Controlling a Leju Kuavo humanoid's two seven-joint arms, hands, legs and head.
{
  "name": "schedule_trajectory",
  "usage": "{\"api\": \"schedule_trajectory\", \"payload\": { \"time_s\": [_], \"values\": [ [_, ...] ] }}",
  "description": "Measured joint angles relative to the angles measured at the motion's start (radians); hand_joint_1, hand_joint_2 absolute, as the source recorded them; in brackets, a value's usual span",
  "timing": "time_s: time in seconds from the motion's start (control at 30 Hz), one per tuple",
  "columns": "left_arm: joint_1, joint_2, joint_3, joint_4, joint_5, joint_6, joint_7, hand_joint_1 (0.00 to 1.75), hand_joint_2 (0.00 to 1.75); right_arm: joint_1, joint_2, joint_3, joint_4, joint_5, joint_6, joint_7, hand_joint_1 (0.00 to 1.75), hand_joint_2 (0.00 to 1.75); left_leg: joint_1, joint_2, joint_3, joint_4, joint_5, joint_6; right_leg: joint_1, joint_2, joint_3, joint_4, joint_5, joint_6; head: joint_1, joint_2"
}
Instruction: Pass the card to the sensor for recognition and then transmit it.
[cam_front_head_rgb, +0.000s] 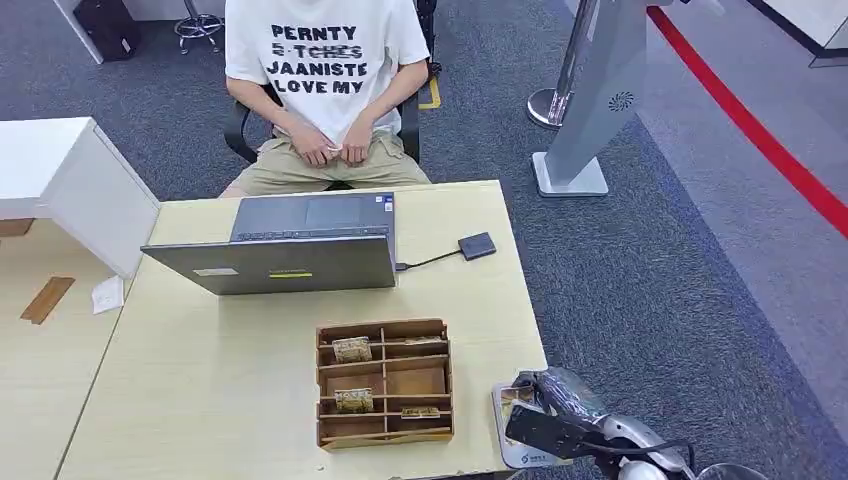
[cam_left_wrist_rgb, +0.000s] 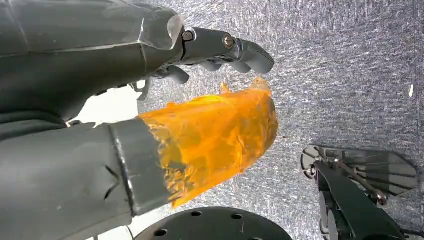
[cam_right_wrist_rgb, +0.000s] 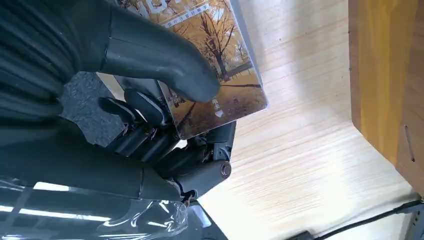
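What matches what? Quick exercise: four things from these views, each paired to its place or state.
Things:
1. card
2. laptop
3. wooden tray
4. card reader

Places or states:
A. cabled to the laptop, near the table's far right edge
B. pinched in the right robot hand
C. open, facing the seated person
D. compartments holding a few cards

Pairs: 1-B, 2-C, 3-D, 4-A
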Motion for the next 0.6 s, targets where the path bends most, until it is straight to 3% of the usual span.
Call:
{"api": "schedule_trajectory", "payload": {
  "time_s": [0.6],
  "values": [
    [0.0, 0.0, 0.0, 0.0, 0.0, 0.001, -0.001, 0.0, 0.0, 0.005, 0.0, 0.001, 0.0, -0.002, -0.01, 0.0, 1.75, 1.75, 0.0, 0.0, 0.0, 0.0, 0.0, 0.0, 0.0, 0.0, 0.0, 0.0, 0.0, 0.0, 0.0, 0.0]
  ]
}}
